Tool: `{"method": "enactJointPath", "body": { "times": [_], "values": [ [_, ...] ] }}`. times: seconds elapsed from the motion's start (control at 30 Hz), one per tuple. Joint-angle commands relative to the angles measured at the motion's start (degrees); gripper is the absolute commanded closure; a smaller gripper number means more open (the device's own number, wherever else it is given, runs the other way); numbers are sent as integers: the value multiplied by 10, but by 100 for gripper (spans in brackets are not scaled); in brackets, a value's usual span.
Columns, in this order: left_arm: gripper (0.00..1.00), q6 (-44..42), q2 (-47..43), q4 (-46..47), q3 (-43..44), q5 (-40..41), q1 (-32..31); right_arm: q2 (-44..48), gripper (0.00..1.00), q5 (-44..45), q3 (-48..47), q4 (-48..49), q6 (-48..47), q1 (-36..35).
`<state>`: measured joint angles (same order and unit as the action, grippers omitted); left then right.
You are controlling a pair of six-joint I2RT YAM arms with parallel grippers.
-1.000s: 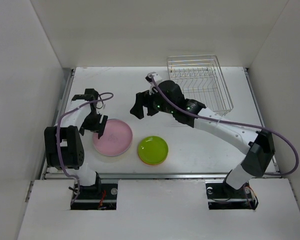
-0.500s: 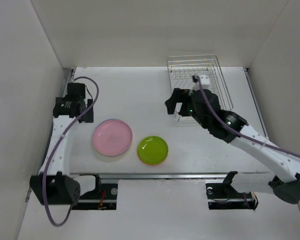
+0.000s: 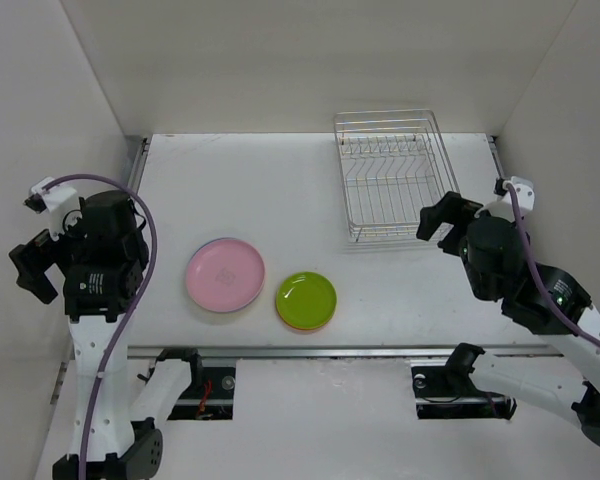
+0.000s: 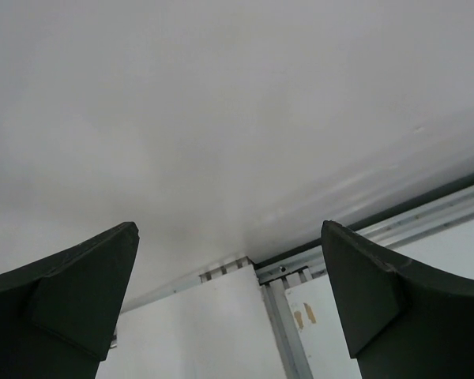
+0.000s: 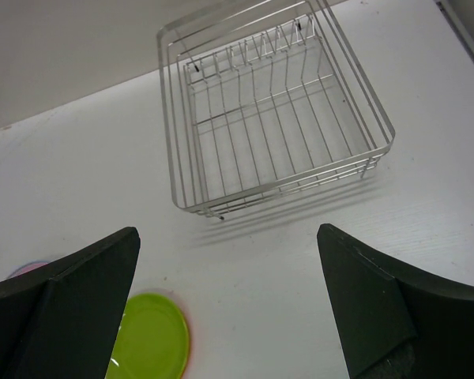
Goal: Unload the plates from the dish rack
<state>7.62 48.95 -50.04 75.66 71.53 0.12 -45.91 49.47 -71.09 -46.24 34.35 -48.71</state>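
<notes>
top external | plates (image 3: 225, 275) on table (image 3: 280, 190) | left pincer (image 3: 35, 262), right pincer (image 3: 442, 222) spread

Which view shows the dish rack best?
Right wrist: the dish rack fills the upper frame, close, its wires and dividers distinct, visibly empty. Top external shows it whole but smaller, far right on the table. Left wrist shows none of it.

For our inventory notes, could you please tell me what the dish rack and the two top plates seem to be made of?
The dish rack: thin silvery wire, probably plated metal, given its bright glint. The pink plate and the lime green plate: likely plastic, with flat uniform colour and a soft, smooth sheen.
</notes>
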Motion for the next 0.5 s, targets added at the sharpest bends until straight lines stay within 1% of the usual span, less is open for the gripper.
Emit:
{"method": "enactJointPath", "body": {
  "times": [0.0, 0.23, 0.37, 0.47],
  "values": [
    [0, 52, 7, -39, 6, 62, 8, 9, 0, 19, 5, -33, 5, 1],
    [0, 58, -4, -45, 6, 26, 31, 9, 0, 7, 23, -33, 5, 1],
    [0, 64, -4, -51, 1, 15, 37, 9, 0, 7, 28, -33, 5, 1],
    [0, 64, -4, -51, 1, -8, 37, 9, 0, 7, 28, -33, 5, 1]
  ]
}}
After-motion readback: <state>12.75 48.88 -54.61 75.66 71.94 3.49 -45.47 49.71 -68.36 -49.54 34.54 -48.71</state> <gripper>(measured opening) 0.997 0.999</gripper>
